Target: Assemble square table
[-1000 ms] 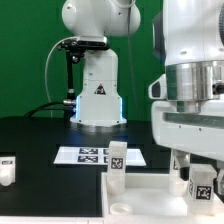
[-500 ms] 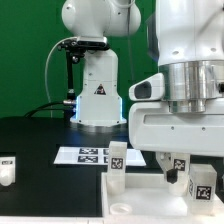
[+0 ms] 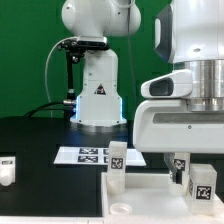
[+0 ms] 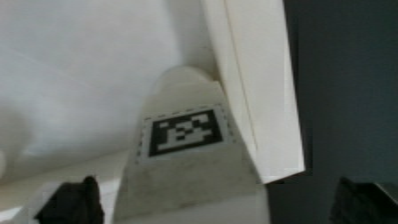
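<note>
The white square tabletop [image 3: 109, 196] lies at the front of the exterior view, rim up. One white tagged leg [image 3: 117, 160] stands upright at its far left corner, and two more [image 3: 180, 168] [image 3: 203, 183] stand at the right. A loose leg [image 3: 8, 169] lies at the far left. My gripper [image 4: 217, 205] hangs over the right legs; in the exterior view a dark finger shows below the hand [image 3: 185, 125]. In the wrist view a tagged leg [image 4: 187, 135] stands beside the tabletop rim [image 4: 258, 90], between my spread dark fingertips [image 4: 71, 203], untouched. The gripper is open.
The marker board [image 3: 85, 155] lies flat on the black table behind the tabletop. The arm's white base [image 3: 97, 95] stands at the back, with a black post [image 3: 66, 75] beside it. A green wall is behind.
The hand has turned and shifted sideways over the right legs. The legs and tabletop have not moved.
</note>
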### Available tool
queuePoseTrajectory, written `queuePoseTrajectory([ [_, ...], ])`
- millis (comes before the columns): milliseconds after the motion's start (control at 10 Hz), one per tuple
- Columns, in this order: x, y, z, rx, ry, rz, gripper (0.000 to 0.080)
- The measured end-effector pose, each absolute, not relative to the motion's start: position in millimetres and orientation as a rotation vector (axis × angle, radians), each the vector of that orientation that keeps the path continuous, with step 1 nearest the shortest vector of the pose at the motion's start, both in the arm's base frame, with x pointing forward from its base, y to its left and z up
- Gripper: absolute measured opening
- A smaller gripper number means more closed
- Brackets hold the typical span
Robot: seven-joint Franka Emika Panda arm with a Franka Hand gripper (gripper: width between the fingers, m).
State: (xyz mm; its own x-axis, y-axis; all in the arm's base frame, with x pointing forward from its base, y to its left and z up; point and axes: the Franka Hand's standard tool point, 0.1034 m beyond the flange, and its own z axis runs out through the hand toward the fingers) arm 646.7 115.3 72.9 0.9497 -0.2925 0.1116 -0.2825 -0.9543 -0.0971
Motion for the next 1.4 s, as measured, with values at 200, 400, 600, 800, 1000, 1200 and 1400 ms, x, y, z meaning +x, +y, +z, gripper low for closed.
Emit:
queuePoseTrajectory([
  [200, 647.1, 116.0, 73.4, -2.959, 0.716, -0.179, 0.0445],
  [400, 645.9, 113.3, 73.4, -2.832, 1.094, -0.164, 0.0304],
  [600, 642.4, 115.1, 72.3, -2.672, 1.440, -0.139, 0.0303],
  [800, 640.2, 118.2, 71.4, -2.424, 1.819, -0.093, 0.0298],
  [1000, 641.3, 111.7, 70.2, -2.164, 2.057, -0.023, 0.0294],
  [1200, 640.3, 113.8, 69.8, -2.014, 2.195, 0.009, 0.0293],
  [1400, 641.8, 112.6, 70.2, -2.142, 2.064, -0.023, 0.0368],
])
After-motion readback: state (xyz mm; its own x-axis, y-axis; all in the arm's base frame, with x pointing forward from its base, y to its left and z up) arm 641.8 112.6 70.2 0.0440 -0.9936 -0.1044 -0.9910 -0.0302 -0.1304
